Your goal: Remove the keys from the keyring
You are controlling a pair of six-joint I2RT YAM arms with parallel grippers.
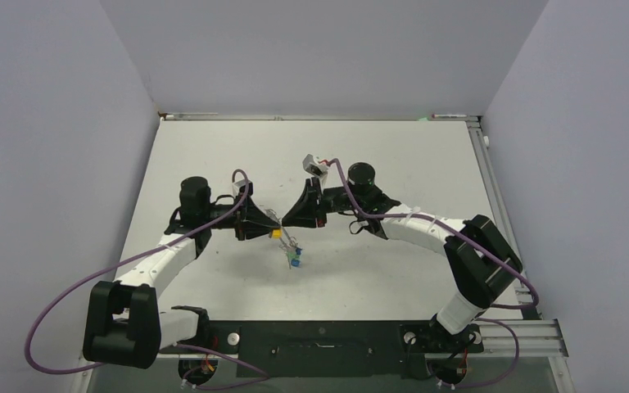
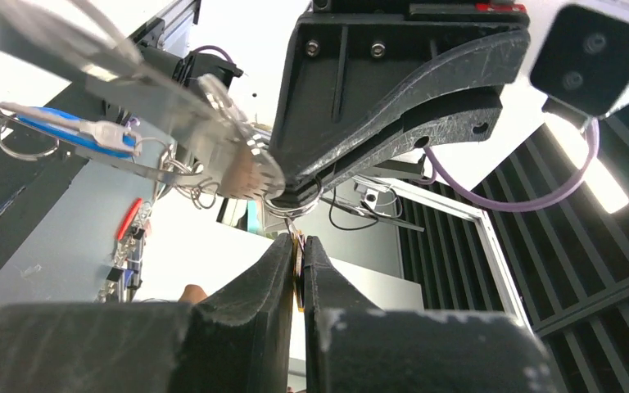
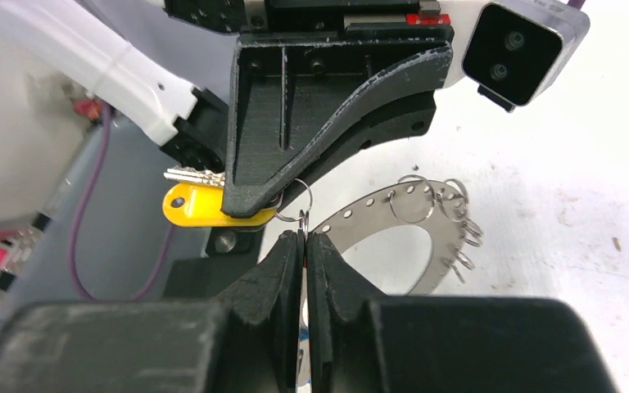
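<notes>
Both grippers meet above the table's middle. My left gripper (image 1: 269, 225) (image 2: 298, 239) is shut on the yellow key (image 1: 277, 232), whose yellow head (image 3: 201, 205) shows in the right wrist view with its blade poking out left. A thin yellow edge (image 2: 298, 278) shows between my left fingers. My right gripper (image 1: 288, 219) (image 3: 304, 235) is shut on the rim of the grey keyring (image 3: 393, 221), right by the small wire loop (image 3: 295, 196) that joins the yellow key to it. The keyring (image 2: 237, 164) hangs between them with a blue key (image 2: 74, 135) (image 1: 294, 262) still on it.
Several bare wire loops (image 3: 459, 205) line the ring's far rim. The white table (image 1: 377, 270) lies below the hanging ring. Grey walls (image 1: 65, 123) close in the left, back and right sides. A metal rail (image 1: 491, 180) runs along the right edge.
</notes>
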